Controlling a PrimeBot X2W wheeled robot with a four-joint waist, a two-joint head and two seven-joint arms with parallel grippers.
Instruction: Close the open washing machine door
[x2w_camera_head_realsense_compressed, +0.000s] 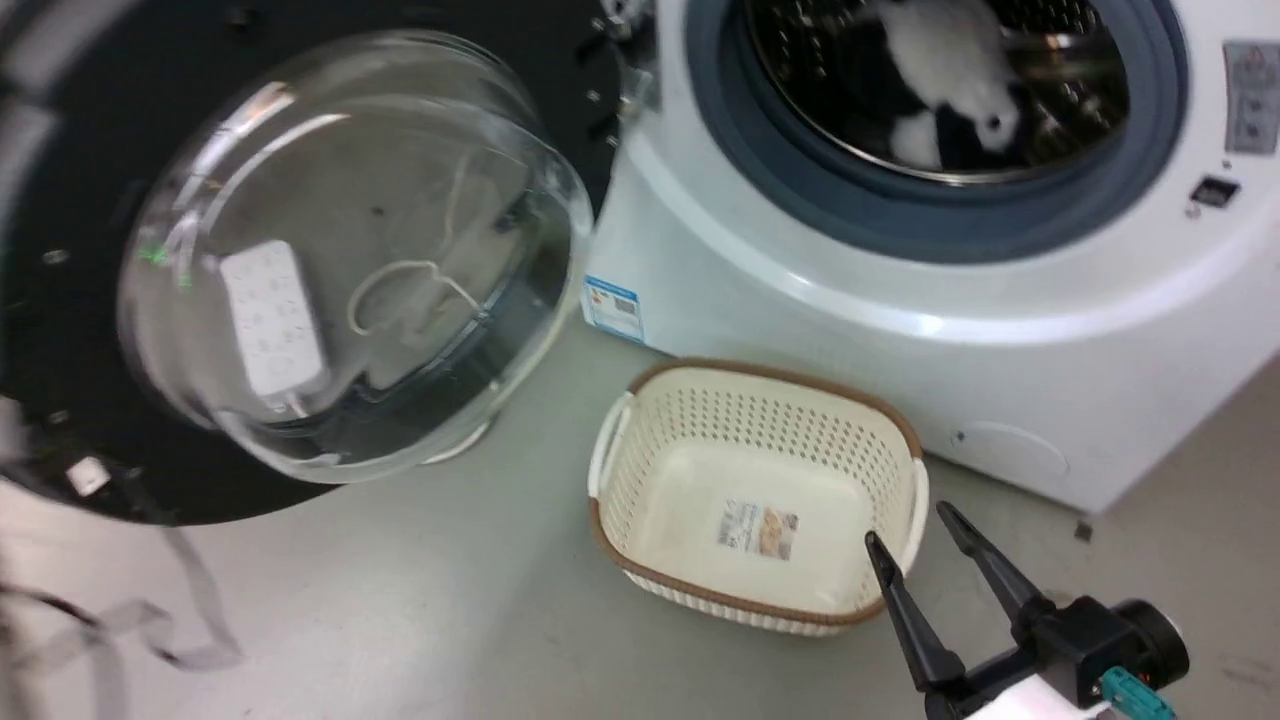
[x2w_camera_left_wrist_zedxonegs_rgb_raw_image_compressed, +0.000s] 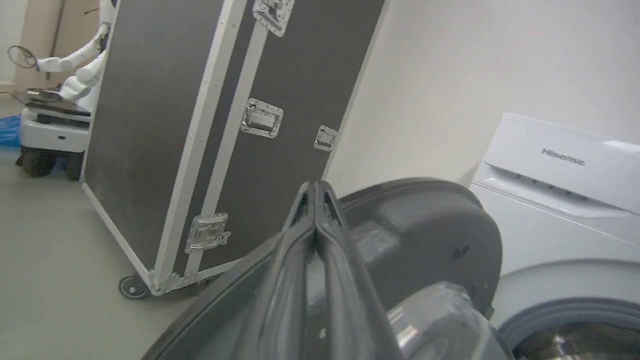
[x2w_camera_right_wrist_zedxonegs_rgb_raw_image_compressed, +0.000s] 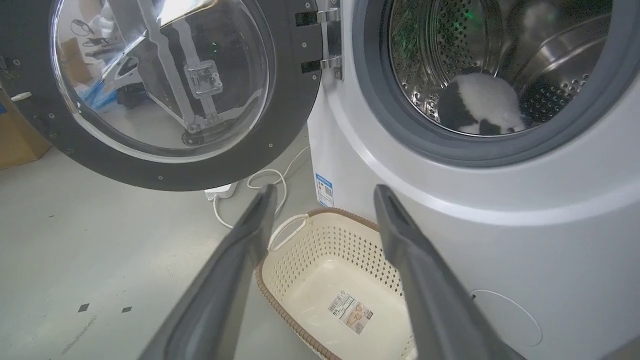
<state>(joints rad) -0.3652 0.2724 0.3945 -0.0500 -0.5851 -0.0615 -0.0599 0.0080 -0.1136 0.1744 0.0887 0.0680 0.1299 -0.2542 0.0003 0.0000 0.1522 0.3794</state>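
A black-and-white fluffy bundle (x2w_camera_right_wrist_zedxonegs_rgb_raw_image_compressed: 480, 102) lay in the washing machine (x2w_camera_head_realsense_compressed: 800, 290) drum (x2w_camera_right_wrist_zedxonegs_rgb_raw_image_compressed: 430, 45), the basket (x2w_camera_head_realsense_compressed: 760, 400) held a label (x2w_camera_head_realsense_compressed: 758, 528), right gripper (x2w_camera_head_realsense_compressed: 908, 524) splayed, left gripper (x2w_camera_left_wrist_zedxonegs_rgb_raw_image_compressed: 315, 186) pinched closed.

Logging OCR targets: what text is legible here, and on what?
"Hisense": top panel of the washing machine.
Blue label low on its front: too small to read.
Sticker in the basket: too small.
Grey label at its upper right: blurred.

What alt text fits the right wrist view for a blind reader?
A white washing machine stands with its round door swung open leftward, a black-and-white item in its drum. The open right gripper frames a cream basket.
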